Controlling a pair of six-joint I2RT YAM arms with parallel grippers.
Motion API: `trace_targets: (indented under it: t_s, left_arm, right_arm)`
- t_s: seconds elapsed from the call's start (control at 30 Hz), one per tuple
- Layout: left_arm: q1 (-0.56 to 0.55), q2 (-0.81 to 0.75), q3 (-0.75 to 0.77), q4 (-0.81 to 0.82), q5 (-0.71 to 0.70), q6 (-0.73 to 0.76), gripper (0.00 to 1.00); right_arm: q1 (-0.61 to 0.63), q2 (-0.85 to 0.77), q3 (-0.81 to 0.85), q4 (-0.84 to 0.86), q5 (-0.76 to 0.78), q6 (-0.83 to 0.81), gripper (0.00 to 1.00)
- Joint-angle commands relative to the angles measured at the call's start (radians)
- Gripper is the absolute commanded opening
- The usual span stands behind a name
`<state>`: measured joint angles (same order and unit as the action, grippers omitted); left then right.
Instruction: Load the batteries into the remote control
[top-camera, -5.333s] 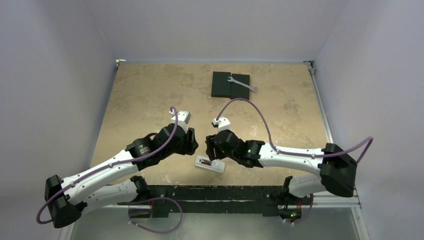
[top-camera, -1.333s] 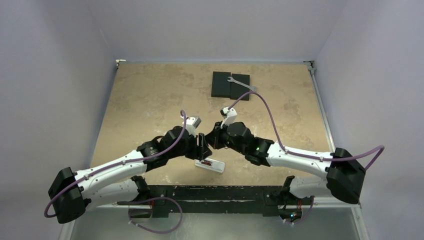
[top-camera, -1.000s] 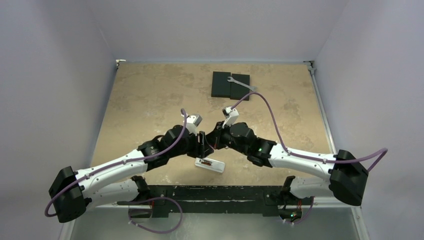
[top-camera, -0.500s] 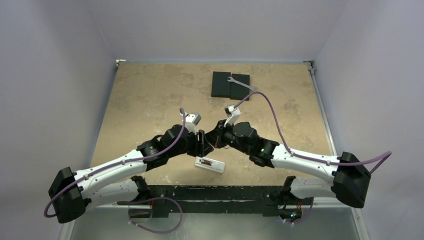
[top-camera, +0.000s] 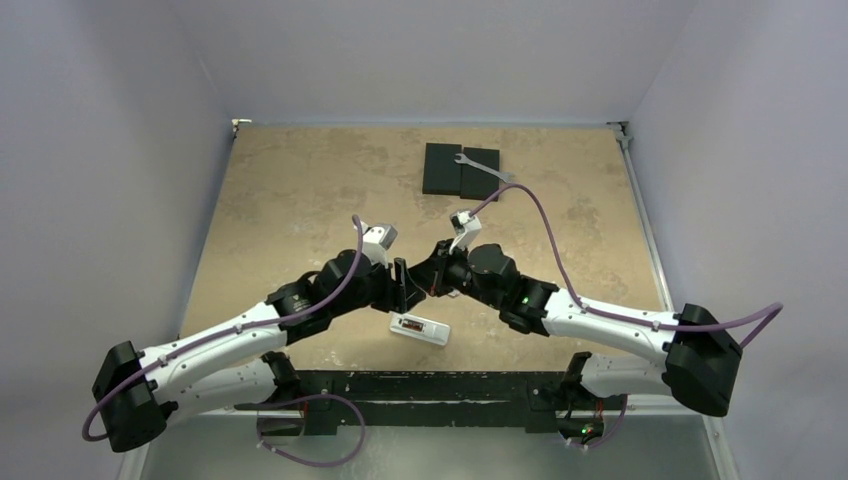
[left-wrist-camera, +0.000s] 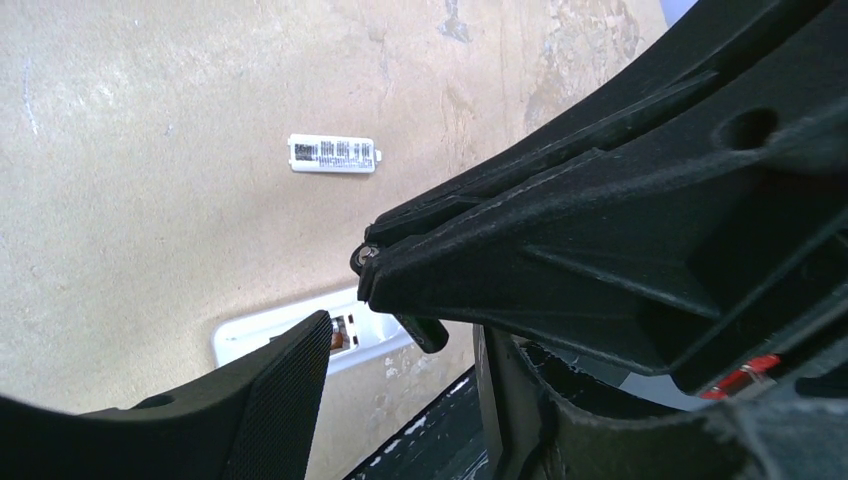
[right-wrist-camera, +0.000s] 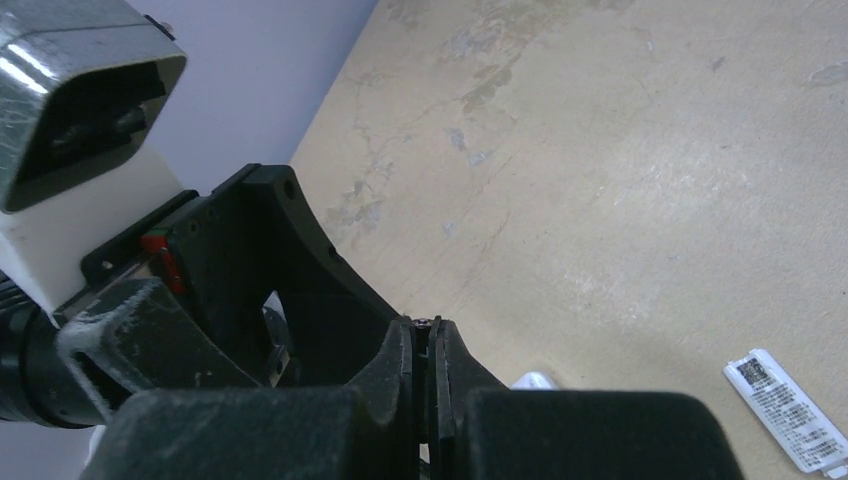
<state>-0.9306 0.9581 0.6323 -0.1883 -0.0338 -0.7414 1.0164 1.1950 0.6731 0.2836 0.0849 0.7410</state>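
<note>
The right gripper (right-wrist-camera: 424, 345) is pinching a tiny dark round battery with a shiny end (right-wrist-camera: 425, 322) between its almost closed fingers. It is hanging in the air, tip to tip with the left gripper (top-camera: 401, 286), whose fingers are standing wide apart. The small white flat remote control (top-camera: 420, 328) is lying back side up on the sandy-brown desk (top-camera: 280, 200), just under both grippers. A little white labelled lid (left-wrist-camera: 333, 154) is lying nearby, not touching the remote control.
</note>
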Motion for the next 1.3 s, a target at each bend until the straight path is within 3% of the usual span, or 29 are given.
trace_targets:
  t_s: [0.0,0.57,1.27]
  left_arm:
    - [0.006,-0.037,0.052,0.073,-0.055,-0.013,0.54]
    - [0.006,-0.056,0.038,0.096,-0.053,-0.019,0.57]
    - [0.006,0.0,0.048,0.158,-0.011,-0.014,0.27]
  right_arm:
    - [0.01,-0.02,-0.016,0.037,-0.067,0.009,0.0]
    - [0.01,-0.034,-0.045,0.055,-0.062,0.02,0.0]
    - [0.01,-0.038,-0.055,0.07,-0.054,0.012,0.0]
